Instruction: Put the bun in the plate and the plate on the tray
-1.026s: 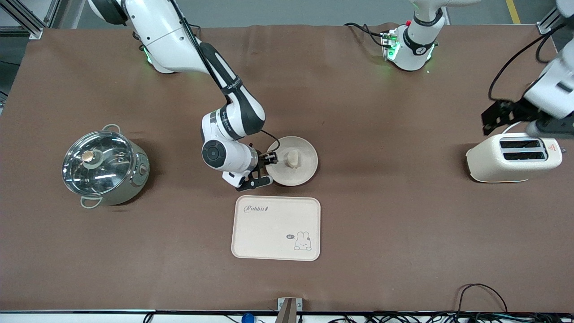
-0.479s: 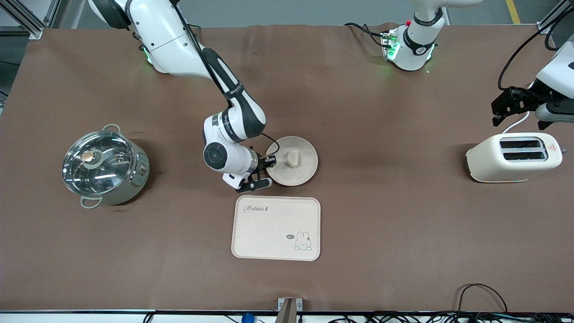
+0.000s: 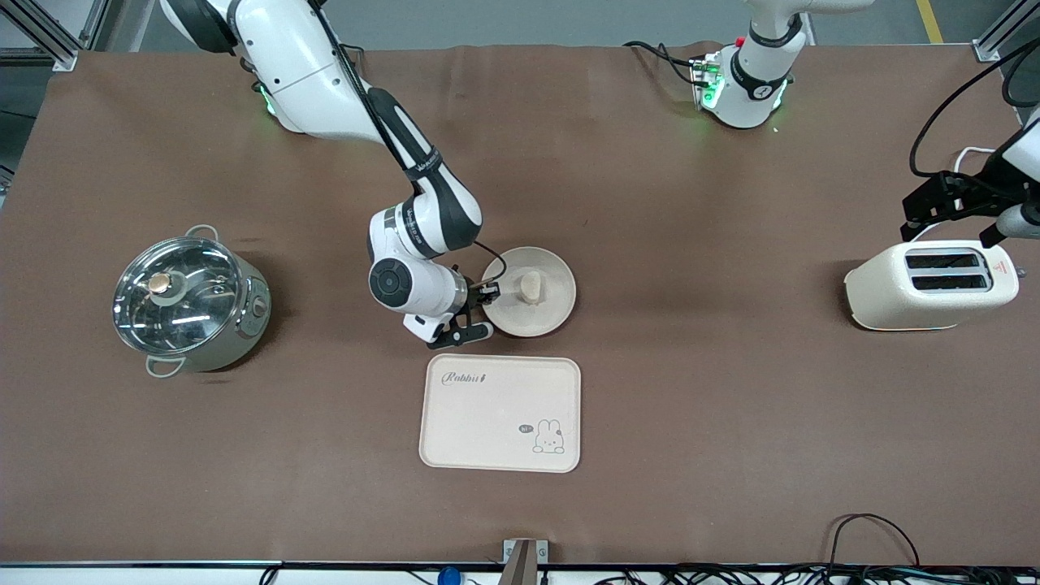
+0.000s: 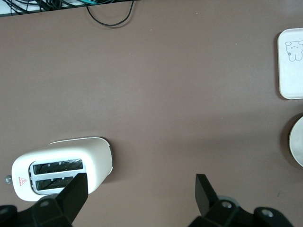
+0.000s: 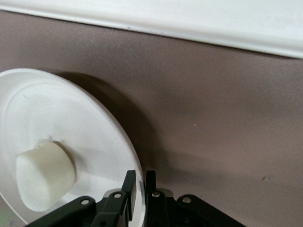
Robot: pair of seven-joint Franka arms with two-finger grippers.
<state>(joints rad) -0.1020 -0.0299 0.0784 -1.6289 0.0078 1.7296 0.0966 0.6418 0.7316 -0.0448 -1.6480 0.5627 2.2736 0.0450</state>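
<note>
The cream-white bun (image 3: 530,287) lies in the round cream plate (image 3: 548,313) at mid-table; both show in the right wrist view, the bun (image 5: 45,176) in the plate (image 5: 71,118). My right gripper (image 3: 485,297) is shut on the plate's rim at the edge toward the right arm's end, one finger inside the rim and one outside (image 5: 141,182). The cream tray (image 3: 500,413) with "Rabbit" lettering lies just nearer the front camera than the plate. My left gripper (image 3: 959,205) is open and empty over the toaster at the left arm's end (image 4: 140,191).
A cream toaster (image 3: 930,286) stands at the left arm's end of the table, also in the left wrist view (image 4: 61,165). A steel pot with a glass lid (image 3: 188,302) stands at the right arm's end. Cables lie along the table's near edge.
My left gripper has drawn up and back toward the table's edge above the toaster. My right gripper has settled at the plate's rim and has barely moved in the last half second.
</note>
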